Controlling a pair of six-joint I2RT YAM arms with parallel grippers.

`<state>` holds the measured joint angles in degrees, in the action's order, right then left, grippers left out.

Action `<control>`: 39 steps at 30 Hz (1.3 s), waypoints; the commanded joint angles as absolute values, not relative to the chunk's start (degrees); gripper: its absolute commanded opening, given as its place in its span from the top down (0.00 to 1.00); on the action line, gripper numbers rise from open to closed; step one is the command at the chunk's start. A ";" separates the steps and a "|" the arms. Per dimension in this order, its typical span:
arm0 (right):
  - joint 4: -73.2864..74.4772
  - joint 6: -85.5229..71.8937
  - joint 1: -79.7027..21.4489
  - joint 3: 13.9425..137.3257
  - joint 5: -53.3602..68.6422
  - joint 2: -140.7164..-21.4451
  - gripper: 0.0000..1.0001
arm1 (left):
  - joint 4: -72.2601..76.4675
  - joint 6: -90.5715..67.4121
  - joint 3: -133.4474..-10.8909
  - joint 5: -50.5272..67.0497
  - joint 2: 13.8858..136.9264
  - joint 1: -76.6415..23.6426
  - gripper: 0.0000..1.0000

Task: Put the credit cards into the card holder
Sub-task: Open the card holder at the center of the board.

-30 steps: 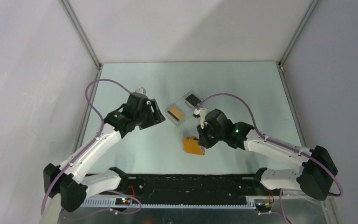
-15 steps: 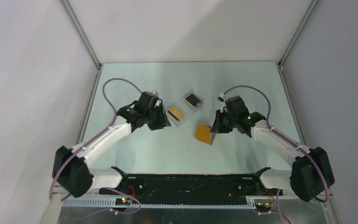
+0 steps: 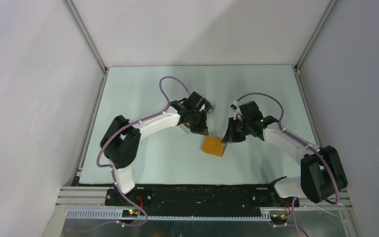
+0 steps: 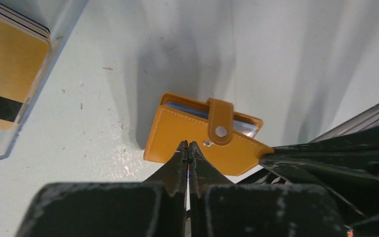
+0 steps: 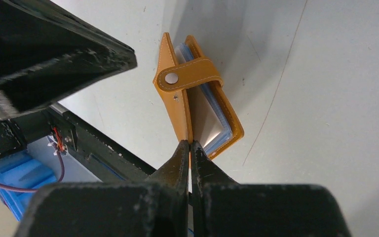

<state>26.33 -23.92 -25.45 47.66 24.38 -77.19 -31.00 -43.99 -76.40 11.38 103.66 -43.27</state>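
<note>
The card holder (image 3: 212, 146) is on the pale counter (image 3: 143, 98), between the two arms, in the middle of it and a little toward its near edge. It is orange, and a strap (image 5: 197, 73) with a round metal snap (image 5: 171, 78) goes over its open side. It does not look closed by this strap, and the two covers stand a little apart. Between them some light blue layers (image 5: 213, 101) are visible; I cannot tell if they are cards or sleeves.

At the right side of the card holder are the right fingers (image 5: 190, 144). They are pressed together on the thin edge of one cover, so they have hold of the card holder there. From the right wrist the card holder seems tilted up on one side and not flat, but I cannot tell if its low side touches the counter.

At the left side of the card holder are the left fingers (image 4: 187, 145). They are also pressed together, with nothing seen between them. Their tips are in front of the orange cover, just beside a small metal stud (image 4: 207, 143) under the strap. I cannot tell if they touch it.

Left of the card holder, apart from it, a clear plastic case (image 4: 10, 74) lies on the counter, with an orange card with a black stripe inside.
</note>
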 commanded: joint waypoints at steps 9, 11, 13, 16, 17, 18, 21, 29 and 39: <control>27.18 -22.42 -23.61 48.08 25.64 -79.08 1.00 | -30.95 -45.69 -81.03 15.22 110.17 -46.46 1.00; 27.10 -22.33 -23.57 48.07 25.70 -79.56 1.00 | -30.92 -46.01 -82.43 15.34 111.08 -46.75 1.00; 26.95 -22.43 -23.62 48.01 26.01 -79.73 1.00 | -30.90 -46.25 -83.88 15.77 112.10 -46.81 1.00; 26.74 -22.36 -23.66 48.03 26.79 -79.95 1.00 | -30.84 -46.38 -85.45 15.12 112.89 -46.84 1.00; 26.83 -22.21 -23.71 48.06 26.84 -79.97 1.00 | -30.89 -46.44 -86.09 14.68 112.92 -46.80 1.00; 26.91 -21.88 -23.77 48.07 26.79 -79.93 1.00 | -30.86 -46.59 -86.38 13.93 113.04 -46.77 1.00; 27.49 -21.08 -24.11 48.01 26.42 -79.45 1.00 | -30.90 -46.96 -88.46 12.97 114.06 -46.69 1.00; 27.42 -19.06 -27.22 48.05 23.27 -74.29 1.00 | -30.88 -46.81 -86.42 8.63 112.67 -43.77 0.98; 24.98 -16.76 -43.44 44.07 -0.44 -61.29 1.00 | -31.28 -45.10 -71.90 0.72 88.04 -35.05 0.73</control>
